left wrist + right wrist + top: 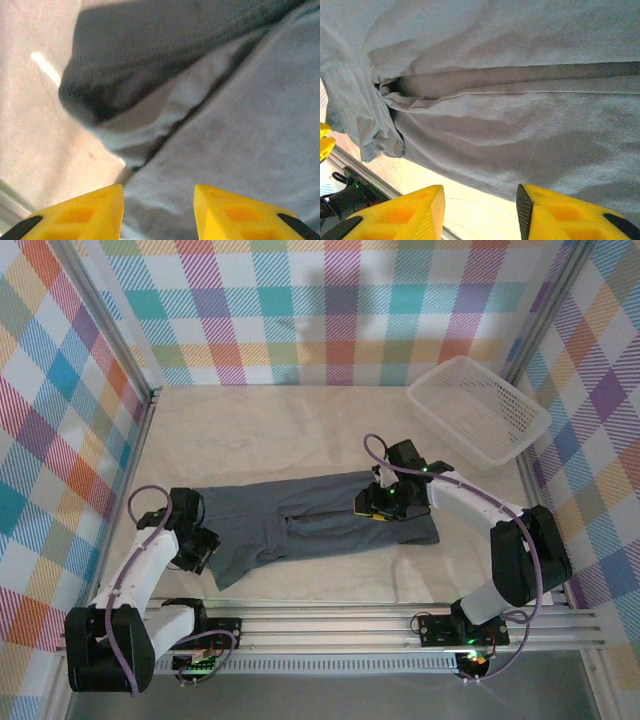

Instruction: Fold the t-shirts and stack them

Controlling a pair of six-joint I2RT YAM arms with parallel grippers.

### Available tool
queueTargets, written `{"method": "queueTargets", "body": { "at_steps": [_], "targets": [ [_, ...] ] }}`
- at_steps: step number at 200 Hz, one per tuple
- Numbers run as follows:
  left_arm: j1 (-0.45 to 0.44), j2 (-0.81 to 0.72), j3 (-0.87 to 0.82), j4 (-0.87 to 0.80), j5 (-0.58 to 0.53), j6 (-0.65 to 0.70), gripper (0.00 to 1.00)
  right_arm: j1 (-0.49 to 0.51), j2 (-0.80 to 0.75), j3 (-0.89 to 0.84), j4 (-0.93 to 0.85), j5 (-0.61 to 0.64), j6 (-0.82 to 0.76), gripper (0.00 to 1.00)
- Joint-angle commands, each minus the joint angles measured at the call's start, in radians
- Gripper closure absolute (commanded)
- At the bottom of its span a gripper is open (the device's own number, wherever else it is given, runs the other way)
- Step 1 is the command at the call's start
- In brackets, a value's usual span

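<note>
A dark slate-grey t-shirt (pixel 310 520) lies folded lengthwise into a long strip across the middle of the table. My left gripper (pixel 200 548) hovers at its left end, open, with grey cloth (pixel 240 125) under and between the yellow fingertips (pixel 95 212). My right gripper (pixel 375 505) is over the strip's right part, open above the cloth. In the right wrist view the t-shirt (pixel 510 100) shows a long fold seam, and its near edge runs just above the yellow fingers (pixel 560 212), with bare table between them.
A white mesh basket (pixel 478 408) stands at the back right corner. Aluminium rails (pixel 400 625) run along the near edge by the arm bases. Checked walls enclose the pale table (pixel 260 430), with free room behind the shirt.
</note>
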Motion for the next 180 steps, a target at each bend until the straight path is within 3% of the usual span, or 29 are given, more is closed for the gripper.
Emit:
{"method": "queueTargets", "body": {
  "at_steps": [1, 51, 107, 180],
  "targets": [
    [0.058, -0.005, -0.015, 0.126, -0.028, 0.115, 0.56, 0.007, 0.021, 0.039, 0.006, -0.042, -0.030, 0.57],
    [0.107, 0.048, -0.100, 0.305, 0.028, 0.186, 0.56, 0.007, 0.040, 0.061, -0.004, -0.036, -0.032, 0.57],
    [0.107, 0.005, -0.117, 0.318, 0.061, 0.176, 0.57, 0.007, 0.041, 0.042, 0.013, -0.034, -0.019, 0.56],
    [0.106, 0.017, -0.127, 0.333, 0.105, 0.185, 0.69, 0.007, 0.050, 0.046, 0.023, -0.033, -0.012, 0.56]
  ]
}}
